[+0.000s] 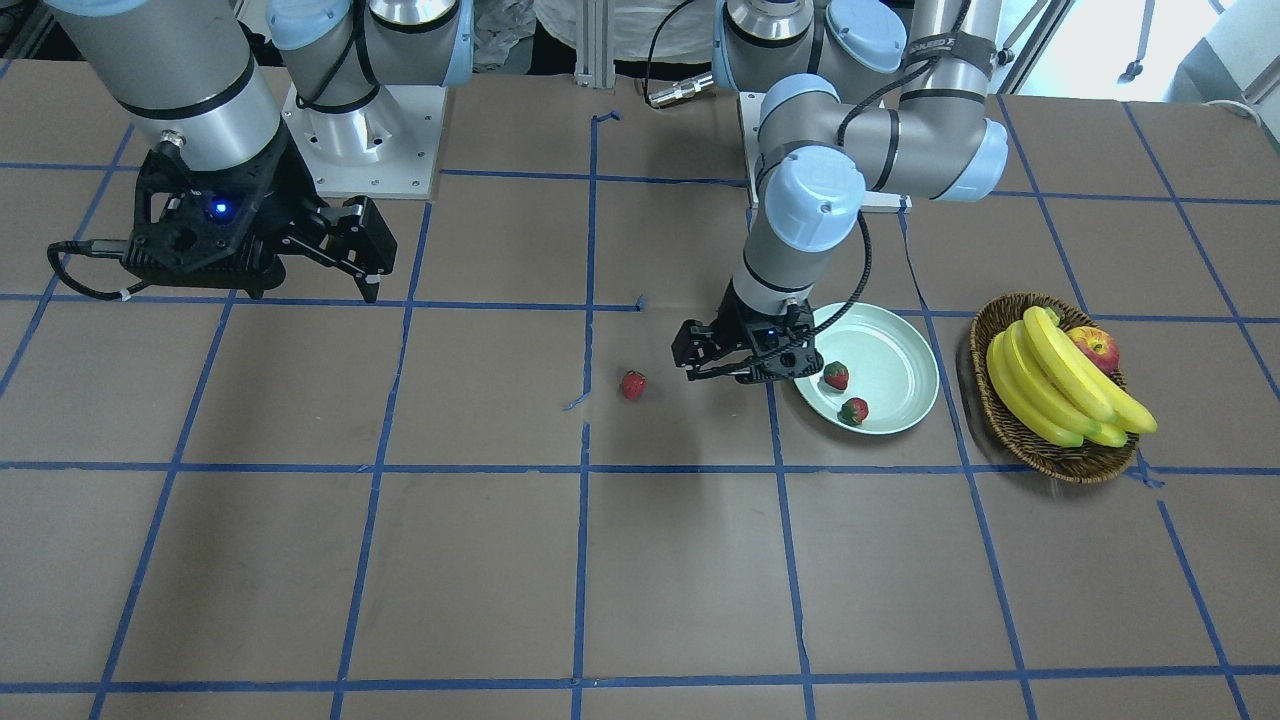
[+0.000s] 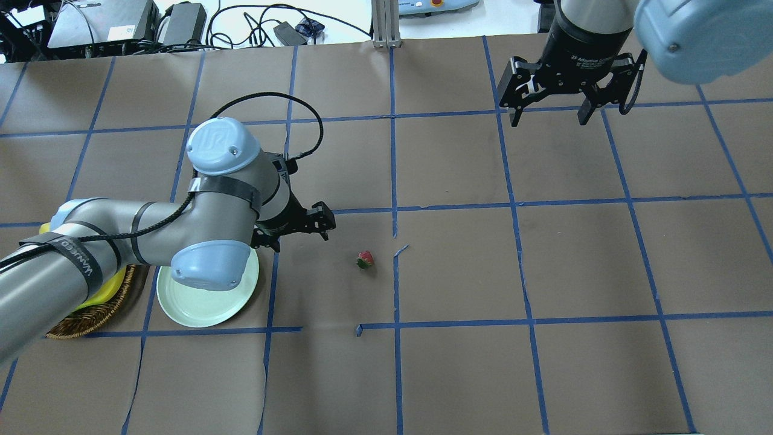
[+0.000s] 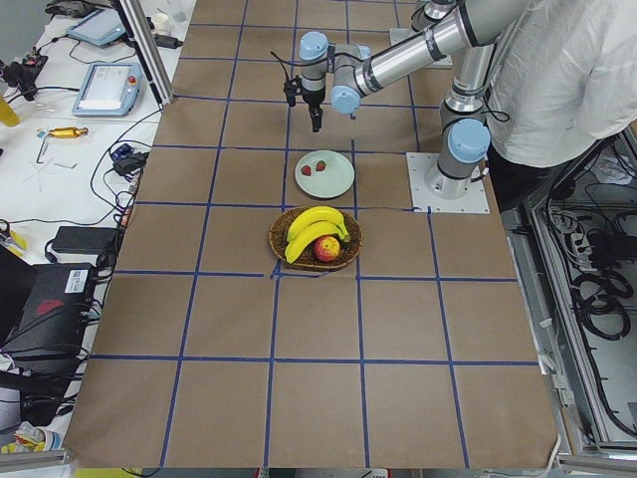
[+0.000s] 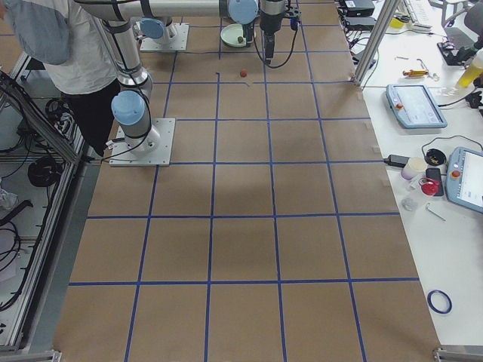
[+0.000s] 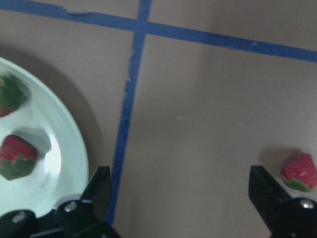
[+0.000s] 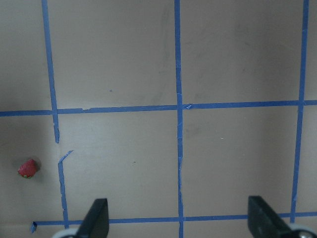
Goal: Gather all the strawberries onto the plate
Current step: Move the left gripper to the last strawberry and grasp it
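Front-facing: the left gripper [image 1: 693, 362] is hanging wide open and empty, the plate [image 1: 893, 345] just beside it — two strawberries [image 1: 836, 376] lying inside — and a third strawberry [image 1: 633, 384] on the bench [image 1: 640, 570] at its other side. Overhead: the right gripper [image 2: 549, 119] is hovering spread open, empty, well apart. Left wrist: the third strawberry [image 5: 299, 172] is seemingly lying just clear of one fingertip.

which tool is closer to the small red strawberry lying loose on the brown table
Left. The left tool hangs just beside the small red strawberry; the right tool is raised far off on the opposite side.
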Controlling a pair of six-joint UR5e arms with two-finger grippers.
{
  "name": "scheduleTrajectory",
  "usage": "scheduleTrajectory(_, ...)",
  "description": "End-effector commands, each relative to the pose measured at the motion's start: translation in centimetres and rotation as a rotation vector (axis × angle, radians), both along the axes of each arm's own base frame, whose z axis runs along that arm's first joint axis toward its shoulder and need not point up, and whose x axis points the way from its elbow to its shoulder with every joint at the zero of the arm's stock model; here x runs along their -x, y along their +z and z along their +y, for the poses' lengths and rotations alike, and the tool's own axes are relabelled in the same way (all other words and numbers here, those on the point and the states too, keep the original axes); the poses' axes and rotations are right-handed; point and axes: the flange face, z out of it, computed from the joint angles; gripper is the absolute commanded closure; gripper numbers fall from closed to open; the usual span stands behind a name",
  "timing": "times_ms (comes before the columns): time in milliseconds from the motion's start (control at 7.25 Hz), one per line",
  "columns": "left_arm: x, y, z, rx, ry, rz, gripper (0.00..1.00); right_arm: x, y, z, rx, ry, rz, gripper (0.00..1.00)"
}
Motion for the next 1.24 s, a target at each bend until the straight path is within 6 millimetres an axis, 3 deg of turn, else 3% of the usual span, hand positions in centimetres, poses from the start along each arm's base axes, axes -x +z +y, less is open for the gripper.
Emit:
scheduleTrajectory(0,5.2,-2.5,0.1,0.011,0.053,0.007,0.06,0.0,0.0,0.0,-0.001,0.000,0.000,0.00)
scheduleTrajectory(276,6.7,-4.8,-0.2,0.017,0.057,0.013,0.10,0.0,-0.2,0.0,-0.004,0.000,0.000,0.00)
scheduleTrajectory(690,8.8,-6.1,-0.2,0.012,0.088,0.006,0.18,0.0,-0.4,0.0,-0.007,0.000,0.000,0.00)
scheduleTrajectory(828,8.9,-6.2,-0.1,0.009,0.085,0.007,0.30,0.0,-0.4,0.0,-0.007,0.000,0.000,0.00)
scheduleTrajectory(966,9.0,-6.3,0.1,0.002,0.077,0.004,0.50,0.0,-0.5,0.0,-0.009,0.000,0.000,0.00)
scheduleTrajectory(1103,9.5,-6.4,0.5,0.001,0.066,-0.001,0.65,0.0,-0.5,-0.1,-0.007,0.000,-0.001,0.00)
